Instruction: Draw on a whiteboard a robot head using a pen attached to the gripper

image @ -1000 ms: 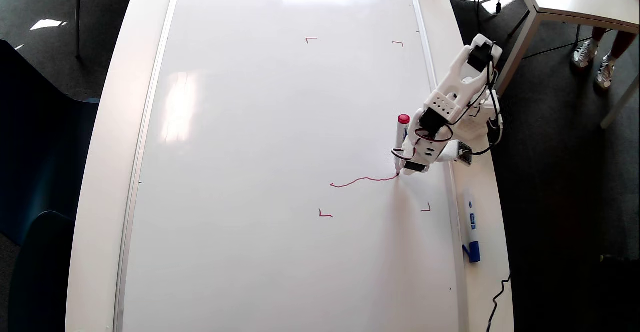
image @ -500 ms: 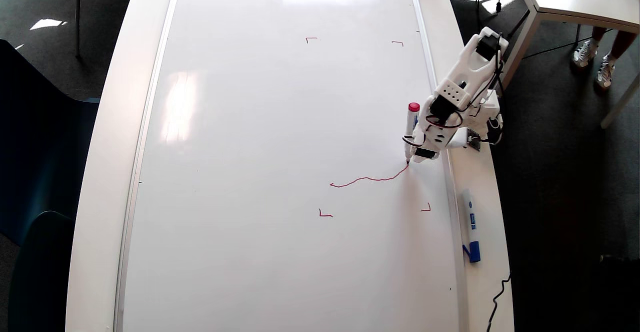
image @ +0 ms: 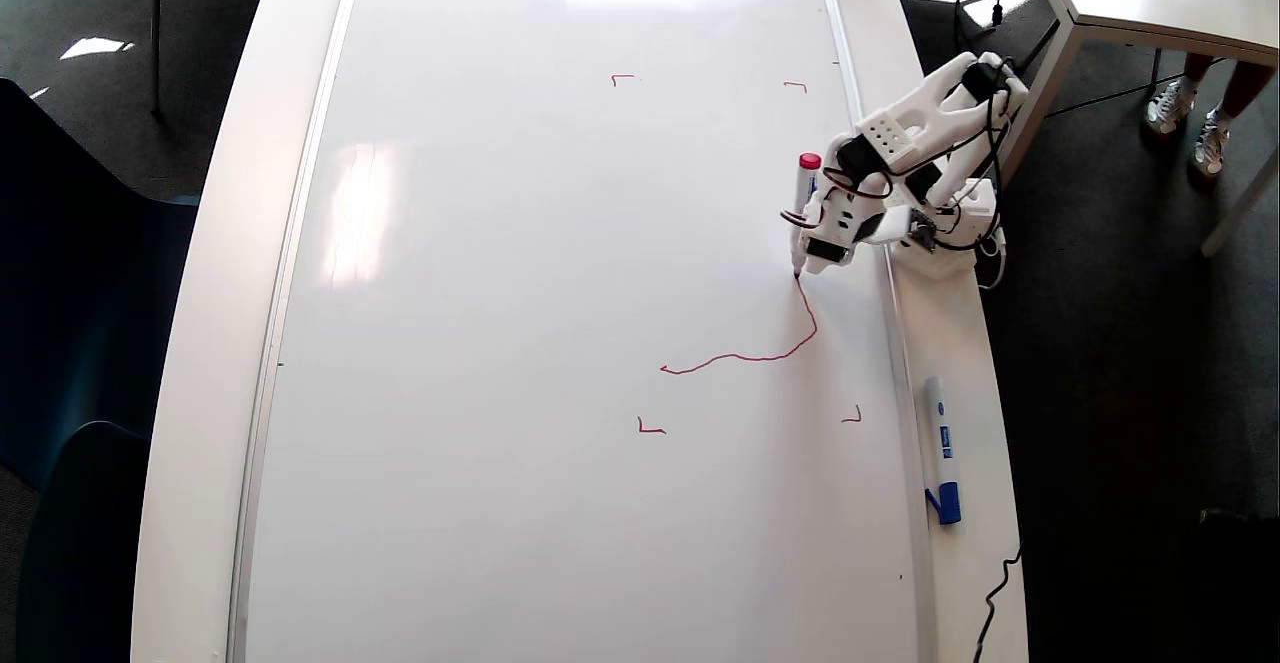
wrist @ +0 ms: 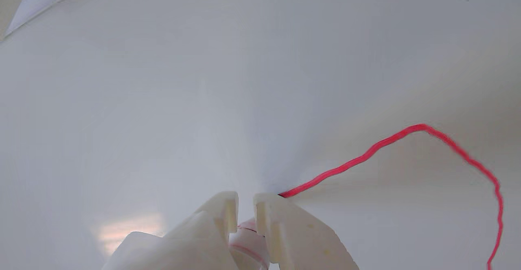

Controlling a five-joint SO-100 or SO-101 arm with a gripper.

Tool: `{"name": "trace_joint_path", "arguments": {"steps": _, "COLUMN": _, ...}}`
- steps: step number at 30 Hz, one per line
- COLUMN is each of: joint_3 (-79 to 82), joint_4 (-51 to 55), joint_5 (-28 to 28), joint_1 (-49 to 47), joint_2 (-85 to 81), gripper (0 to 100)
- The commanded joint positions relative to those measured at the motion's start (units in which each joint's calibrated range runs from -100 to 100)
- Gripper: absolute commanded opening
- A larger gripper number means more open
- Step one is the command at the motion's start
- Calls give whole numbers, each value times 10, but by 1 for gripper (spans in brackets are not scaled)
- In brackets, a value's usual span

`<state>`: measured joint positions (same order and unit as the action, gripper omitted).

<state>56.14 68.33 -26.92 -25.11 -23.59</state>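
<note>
Whiteboard (image: 520, 343) covers the worktop (image: 205, 343); near its right edge in the overhead view we see the pincer (image: 800, 261), fingers nearly together, gripping the pen (image: 804, 205), tip touching the unfinished red line (image: 790, 343).

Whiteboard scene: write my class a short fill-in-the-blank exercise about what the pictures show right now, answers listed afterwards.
1. The line drawn on the whiteboard is ____ in colour.
2. The tip of the pen held in the gripper is ____ the board.
3. The spare marker beside the board has a ____ cap.
4. The board carries ____ small corner marks.

Missing words: red; touching; blue; four
</note>
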Motion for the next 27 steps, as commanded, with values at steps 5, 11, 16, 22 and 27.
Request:
{"name": "trace_joint_path", "arguments": {"steps": 5, "joint_3": 35, "joint_4": 30, "joint_5": -53, "joint_1": 106, "joint_2": -21, "gripper": 1}}
{"name": "trace_joint_path", "arguments": {"steps": 11, "joint_3": 33, "joint_4": 95, "joint_5": -82, "joint_1": 160, "joint_2": -56, "gripper": 1}}
{"name": "trace_joint_path", "arguments": {"steps": 16, "joint_3": 32, "joint_4": 100, "joint_5": -118, "joint_1": 209, "joint_2": -100, "gripper": 1}}
{"name": "trace_joint_path", "arguments": {"steps": 22, "joint_3": -14, "joint_4": 100, "joint_5": -161, "joint_1": 267, "joint_2": -101, "gripper": 1}}
{"name": "trace_joint_path", "arguments": {"steps": 27, "joint_3": -28, "joint_4": 99, "joint_5": -194, "joint_1": 307, "joint_2": -101, "gripper": 1}}
